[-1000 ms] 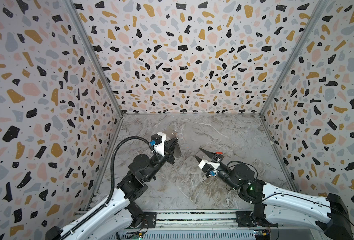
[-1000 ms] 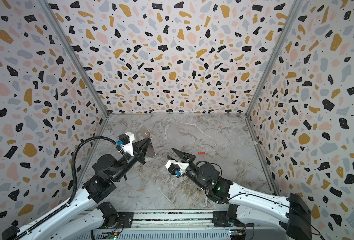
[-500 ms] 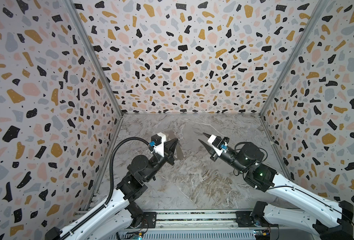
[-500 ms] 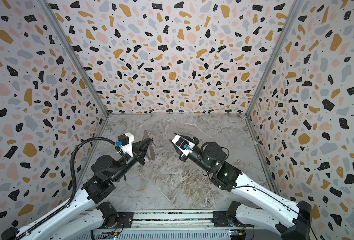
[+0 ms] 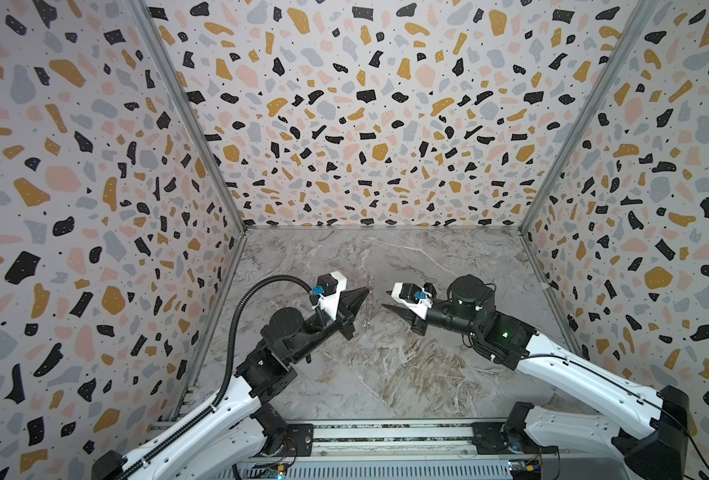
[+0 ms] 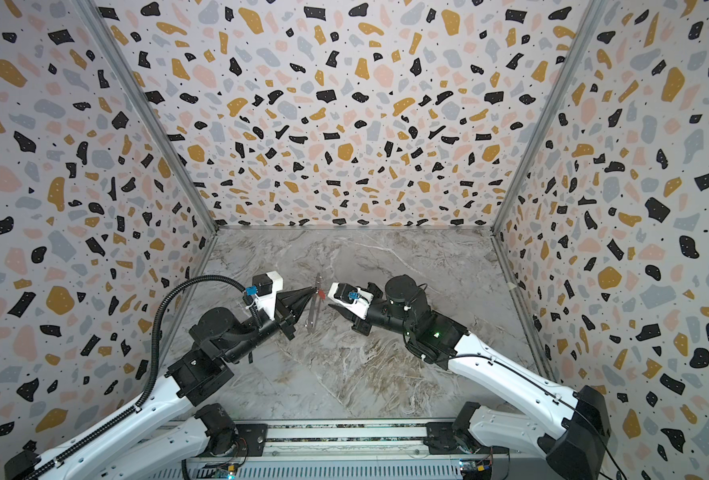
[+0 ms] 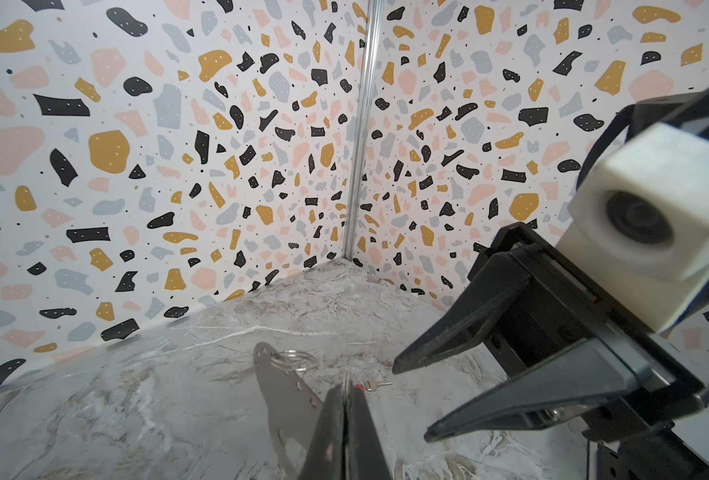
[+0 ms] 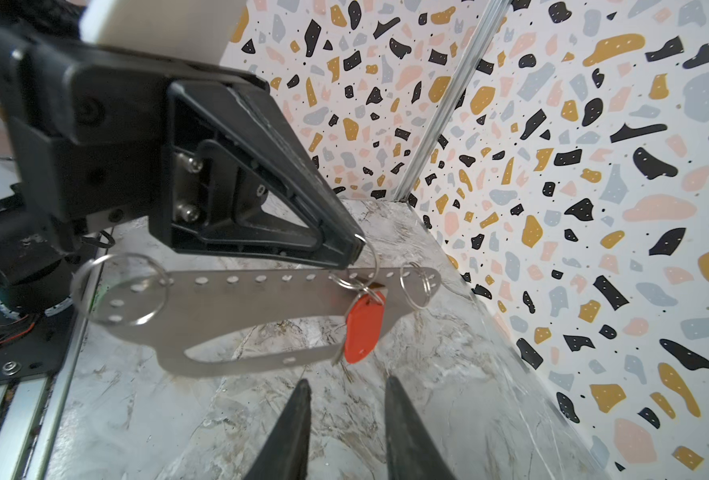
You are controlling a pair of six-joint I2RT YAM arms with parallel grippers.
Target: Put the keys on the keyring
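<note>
Marble floor (image 5: 386, 374): right gripper (image 8: 346, 384) neared keyring (image 8: 220, 299)

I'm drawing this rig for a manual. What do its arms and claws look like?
Both arms have white shells and black joints. A black ribbed hose loops along the left arm; the right arm shows a green light. The left claw and right claw each have two black, tapering triangular fingers, with a white camera and blue plug behind.

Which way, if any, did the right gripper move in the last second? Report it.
Yes. The right gripper shifted left, and its wrist drew back from the front rail toward the back wall.
</note>
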